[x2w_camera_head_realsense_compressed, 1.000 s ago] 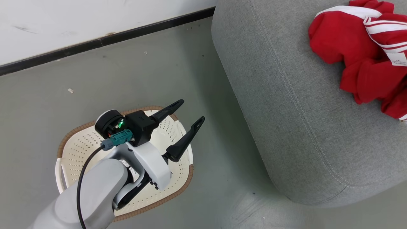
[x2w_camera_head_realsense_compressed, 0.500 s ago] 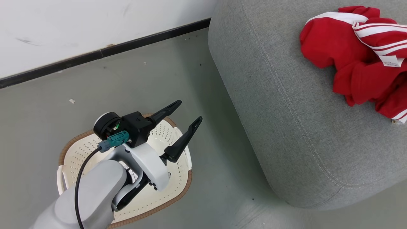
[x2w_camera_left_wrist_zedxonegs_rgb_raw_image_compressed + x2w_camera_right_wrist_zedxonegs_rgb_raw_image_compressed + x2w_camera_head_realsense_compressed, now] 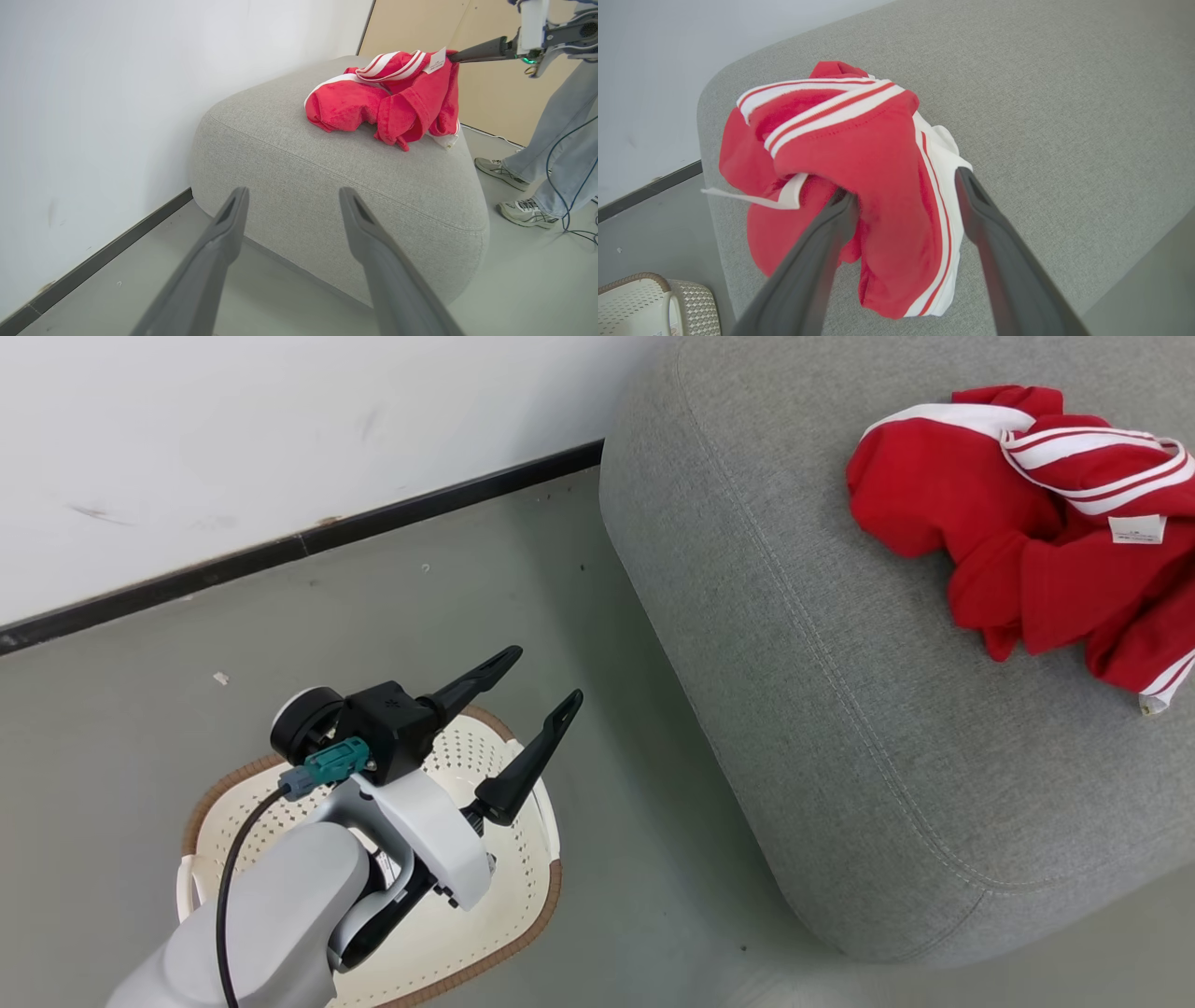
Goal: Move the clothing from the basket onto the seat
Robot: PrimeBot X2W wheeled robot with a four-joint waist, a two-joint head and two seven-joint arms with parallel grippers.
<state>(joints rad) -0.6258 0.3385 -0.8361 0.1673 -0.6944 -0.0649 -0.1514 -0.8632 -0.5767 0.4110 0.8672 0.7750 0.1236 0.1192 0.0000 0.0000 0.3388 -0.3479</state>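
Observation:
Bunched red clothing (image 3: pixel 1008 523) with white stripes lies on the grey seat (image 3: pixel 840 709), near its far right. In the right wrist view my right gripper (image 3: pixel 906 184) stands open, its fingers spread on either side of a fold of the clothing (image 3: pixel 878 154) resting on the seat (image 3: pixel 1064 116). The left wrist view shows one of the right gripper's fingers (image 3: pixel 476 50) touching the clothing (image 3: pixel 387 98). My left gripper (image 3: pixel 541 679) hangs open and empty over the cream basket (image 3: pixel 556 882) on the floor. The arm hides part of the basket; the part showing holds no clothing.
A white wall with a black baseboard (image 3: pixel 280 546) runs behind the basket and seat. A person's legs (image 3: pixel 560 140) and shoes (image 3: pixel 523 212) stand beyond the seat's far side, with a dark cable (image 3: pixel 560 219) on the floor there.
The whole head view has shifted, so the camera moved. The left gripper stays open over the basket, and the clothing stays on the seat.

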